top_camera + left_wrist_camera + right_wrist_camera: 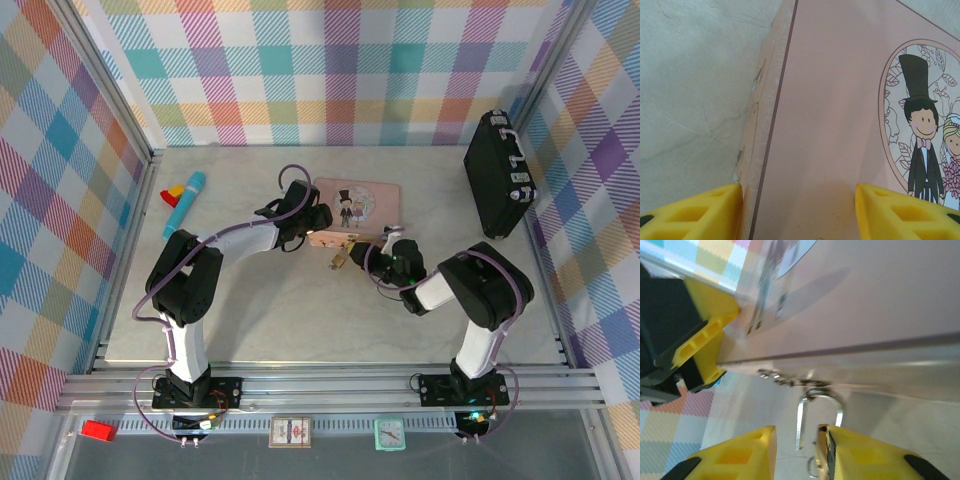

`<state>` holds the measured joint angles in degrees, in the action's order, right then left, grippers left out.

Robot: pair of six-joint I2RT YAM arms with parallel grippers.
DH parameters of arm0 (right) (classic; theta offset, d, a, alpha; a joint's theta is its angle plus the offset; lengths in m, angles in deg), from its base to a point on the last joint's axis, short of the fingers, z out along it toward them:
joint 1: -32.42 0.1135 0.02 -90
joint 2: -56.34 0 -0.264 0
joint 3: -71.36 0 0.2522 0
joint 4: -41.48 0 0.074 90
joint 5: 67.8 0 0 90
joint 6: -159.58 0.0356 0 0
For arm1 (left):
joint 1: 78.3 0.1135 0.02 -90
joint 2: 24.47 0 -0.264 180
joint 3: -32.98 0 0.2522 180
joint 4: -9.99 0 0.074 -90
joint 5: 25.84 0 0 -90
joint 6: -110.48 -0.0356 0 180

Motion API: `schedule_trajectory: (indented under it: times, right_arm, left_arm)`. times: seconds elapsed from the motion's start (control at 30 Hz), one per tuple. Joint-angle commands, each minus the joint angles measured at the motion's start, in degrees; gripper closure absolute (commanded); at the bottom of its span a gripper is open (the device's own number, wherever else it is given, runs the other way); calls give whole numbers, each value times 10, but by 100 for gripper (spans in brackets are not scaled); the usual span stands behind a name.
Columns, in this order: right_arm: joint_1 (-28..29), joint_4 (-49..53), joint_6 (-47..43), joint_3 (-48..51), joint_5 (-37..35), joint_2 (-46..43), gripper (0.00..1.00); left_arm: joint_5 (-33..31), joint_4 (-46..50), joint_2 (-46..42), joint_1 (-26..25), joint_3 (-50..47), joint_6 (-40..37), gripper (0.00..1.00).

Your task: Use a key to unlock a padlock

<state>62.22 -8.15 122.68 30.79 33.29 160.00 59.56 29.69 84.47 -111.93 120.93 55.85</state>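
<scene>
Overhead looking down, wrists close, sharing tin (pixel 380 195)

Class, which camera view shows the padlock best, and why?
Right wrist: the padlock shows close up, shackle between the fingers of the right gripper. Top external gives a small brass speck beside the pink tin. Left wrist faces the tin's lid.

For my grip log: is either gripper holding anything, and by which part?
Right gripper: cannot tell; its fingers flank the padlock below the shackle, contact unclear. Left gripper: open astride the pink tin's edge, not clamping it.
</scene>
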Motion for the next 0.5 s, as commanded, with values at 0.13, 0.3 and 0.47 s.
schedule_trajectory:
  times: [0.13, 0.3, 0.47]
  right_arm:
    - [10, 53, 24, -8, 26, 29, 68]
    - [9, 81, 28, 9, -11, 12, 70]
    - [10, 123, 49, 22, -60, -9, 73]
  left_arm:
    - [27, 69, 0, -15, -13, 11, 42]
    - [26, 71, -2, -15, -14, 11, 42]
    - [23, 72, -4, -15, -14, 12, 42]
